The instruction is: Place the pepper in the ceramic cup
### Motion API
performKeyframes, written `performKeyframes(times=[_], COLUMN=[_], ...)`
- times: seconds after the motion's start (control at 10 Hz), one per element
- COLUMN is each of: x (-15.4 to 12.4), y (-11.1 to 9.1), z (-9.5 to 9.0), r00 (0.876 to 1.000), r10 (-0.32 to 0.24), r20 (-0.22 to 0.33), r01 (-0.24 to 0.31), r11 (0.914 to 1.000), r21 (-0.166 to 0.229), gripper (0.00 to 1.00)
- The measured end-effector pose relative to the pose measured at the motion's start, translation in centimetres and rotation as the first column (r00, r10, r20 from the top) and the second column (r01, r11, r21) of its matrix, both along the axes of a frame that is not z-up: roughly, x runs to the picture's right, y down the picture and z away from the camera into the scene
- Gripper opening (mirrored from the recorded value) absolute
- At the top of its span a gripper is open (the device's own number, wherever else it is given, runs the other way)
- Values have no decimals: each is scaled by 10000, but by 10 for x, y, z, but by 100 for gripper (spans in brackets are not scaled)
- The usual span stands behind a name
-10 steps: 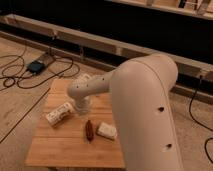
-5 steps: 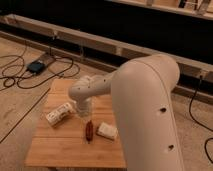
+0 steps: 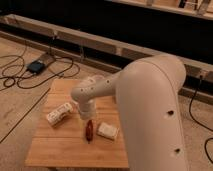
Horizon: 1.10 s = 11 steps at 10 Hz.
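Note:
The pepper is a small dark red chili lying on the wooden table, pointing toward the front edge. My gripper is at the end of the big white arm. It points down at the table just behind the pepper and a little to its left. The pepper lies free on the wood. The ceramic cup does not show clearly. A pale shape under the wrist merges with the gripper, and I cannot tell whether it is the cup.
A white labelled bottle lies on its side left of the gripper. A pale rectangular block lies right of the pepper. Cables and a dark box lie on the floor to the left. The arm hides the table's right side.
The arm's end has shifted slightly to the right, closer to the spot behind the pepper. The pepper, bottle and block have not moved.

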<state>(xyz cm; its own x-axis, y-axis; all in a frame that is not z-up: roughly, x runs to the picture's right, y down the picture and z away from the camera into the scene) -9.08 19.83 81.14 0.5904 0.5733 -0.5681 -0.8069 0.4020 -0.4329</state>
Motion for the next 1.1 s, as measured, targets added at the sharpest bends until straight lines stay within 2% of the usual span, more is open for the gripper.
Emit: performKeyframes(times=[0.5, 0.6, 1.1], x=[-2, -3, -2], y=[15, 16, 20], z=[4, 5, 14], r00=[10000, 10000, 9998], r10=[-53, -67, -133], r20=[-60, -72, -169], r01=[51, 64, 126], r11=[9996, 9995, 9992], r21=[-286, -313, -389], gripper=[70, 66, 17])
